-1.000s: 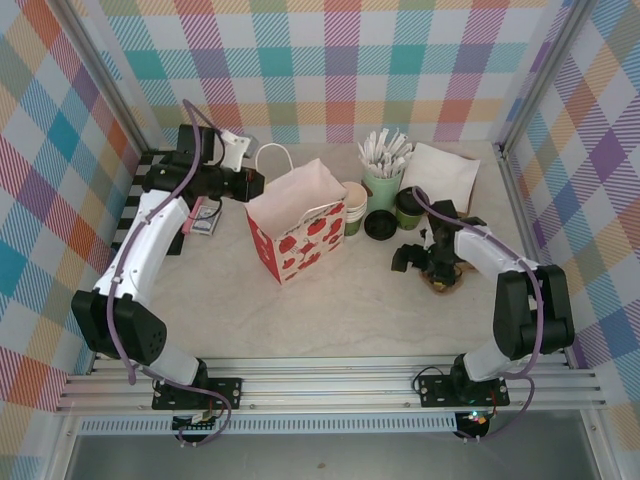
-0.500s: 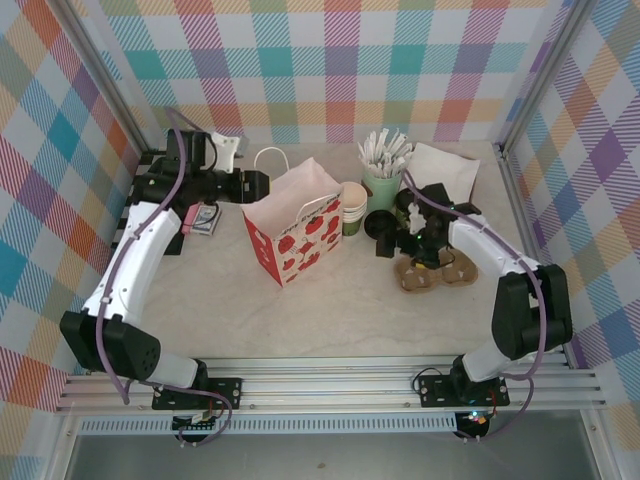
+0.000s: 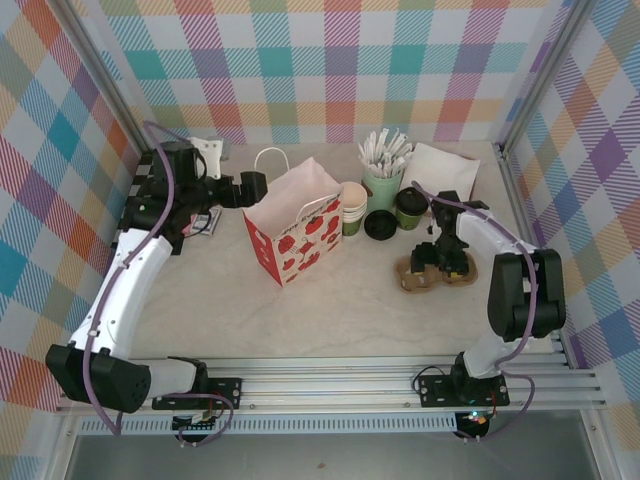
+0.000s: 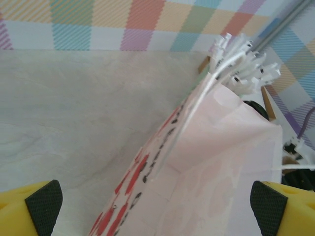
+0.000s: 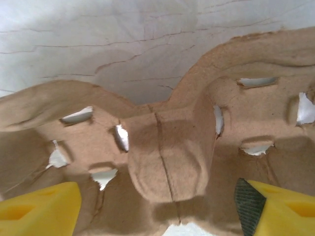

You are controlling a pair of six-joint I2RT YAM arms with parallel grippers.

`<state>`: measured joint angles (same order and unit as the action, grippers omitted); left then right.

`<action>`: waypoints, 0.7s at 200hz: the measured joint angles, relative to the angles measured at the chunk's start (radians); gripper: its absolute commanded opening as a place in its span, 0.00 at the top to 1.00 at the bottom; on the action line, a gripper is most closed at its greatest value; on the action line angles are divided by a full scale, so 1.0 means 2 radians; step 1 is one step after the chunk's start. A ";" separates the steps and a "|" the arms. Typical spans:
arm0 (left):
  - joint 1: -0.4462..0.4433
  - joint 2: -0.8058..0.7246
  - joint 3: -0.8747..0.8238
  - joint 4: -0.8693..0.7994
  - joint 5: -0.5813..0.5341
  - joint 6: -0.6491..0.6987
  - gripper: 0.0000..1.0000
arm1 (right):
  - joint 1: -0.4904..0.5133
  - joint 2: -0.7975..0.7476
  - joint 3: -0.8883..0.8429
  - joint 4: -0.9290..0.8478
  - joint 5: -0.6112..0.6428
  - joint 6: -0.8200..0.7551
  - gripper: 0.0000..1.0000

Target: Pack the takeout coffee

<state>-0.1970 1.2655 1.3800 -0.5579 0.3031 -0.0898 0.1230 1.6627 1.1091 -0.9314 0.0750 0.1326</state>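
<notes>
The takeout coffee [image 3: 408, 207] stands upright on the pale marbled table [image 3: 330, 300], toward 1 o'clock from its middle, with plaid walls [image 3: 330, 60] around. At the cup's 5 o'clock the right gripper [image 3: 440, 258] hangs over a brown pulp carrier [image 5: 162, 162], jaws apart astride its centre ridge; contact unclear. At 9 o'clock the left gripper [image 3: 252, 187] gapes wide at the white bag [image 3: 295, 225] rim, empty.

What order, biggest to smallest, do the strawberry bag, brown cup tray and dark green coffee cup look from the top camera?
1. Strawberry bag
2. Brown cup tray
3. Dark green coffee cup, clearly smallest
</notes>
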 measured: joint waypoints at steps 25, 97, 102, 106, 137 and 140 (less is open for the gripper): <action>0.000 -0.011 -0.014 0.020 -0.023 -0.011 0.00 | 0.003 0.006 0.000 0.012 0.009 -0.012 0.25; 0.000 -0.012 -0.018 0.041 -0.042 -0.031 0.00 | 0.019 0.014 -0.006 0.048 0.038 -0.030 0.30; 0.000 -0.012 -0.019 0.044 -0.044 -0.032 0.00 | 0.019 0.017 -0.007 0.049 0.038 -0.030 0.30; 0.000 -0.012 -0.020 0.047 -0.047 -0.034 0.00 | 0.019 0.021 -0.009 0.050 0.038 -0.030 0.30; 0.000 -0.016 -0.034 0.060 -0.066 -0.039 0.00 | 0.020 0.053 -0.014 0.051 0.041 -0.027 0.36; 0.000 -0.016 -0.034 0.061 -0.067 -0.039 0.00 | 0.021 0.054 -0.015 0.050 0.041 -0.027 0.37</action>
<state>-0.1970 1.2327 1.3113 -0.4366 0.1688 -0.1684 0.1642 1.7710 1.0798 -0.8310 0.1574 0.0795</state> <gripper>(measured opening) 0.999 0.663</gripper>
